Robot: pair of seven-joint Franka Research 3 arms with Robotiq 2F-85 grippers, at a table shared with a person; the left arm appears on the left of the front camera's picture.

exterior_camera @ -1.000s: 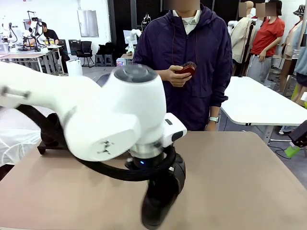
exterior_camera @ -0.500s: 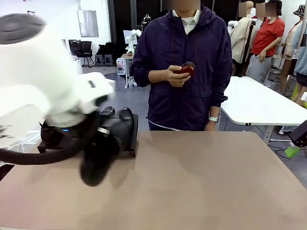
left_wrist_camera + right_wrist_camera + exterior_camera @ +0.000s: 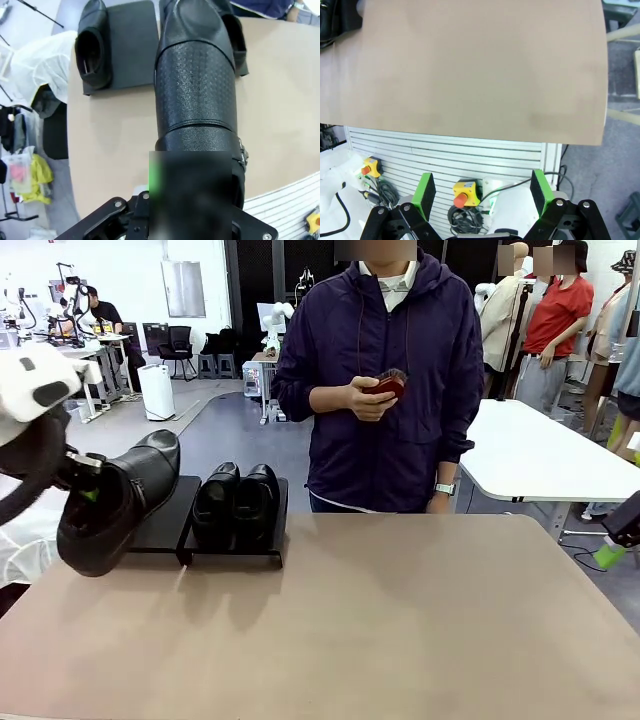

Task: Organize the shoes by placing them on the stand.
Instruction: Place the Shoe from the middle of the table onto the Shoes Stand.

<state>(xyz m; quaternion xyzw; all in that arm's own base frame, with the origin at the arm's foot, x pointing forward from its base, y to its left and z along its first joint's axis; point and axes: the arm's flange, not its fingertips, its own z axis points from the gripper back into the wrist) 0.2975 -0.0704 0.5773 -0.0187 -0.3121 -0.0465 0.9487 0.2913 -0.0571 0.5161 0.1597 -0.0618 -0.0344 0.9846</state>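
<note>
My left gripper is shut on a glossy black shoe, held tilted in the air at the table's left, toe toward the stand. In the left wrist view the held shoe hangs over the table, pointing at the stand. Beyond it one shoe lies on the outer half of a panel whose inner half is bare. Two shoes sit side by side on the right panel. My right gripper is open, with nothing between its fingers, off the table's near edge.
A person in a dark purple jacket stands at the far side holding a small dark-red object. The tan tabletop stretches right of the stand. Below the table edge are yellow boxes with red buttons and cables.
My left arm has swung from the table's middle to the left, carrying the shoe up beside the stand. The two shoes on the right panel have come into sight.
</note>
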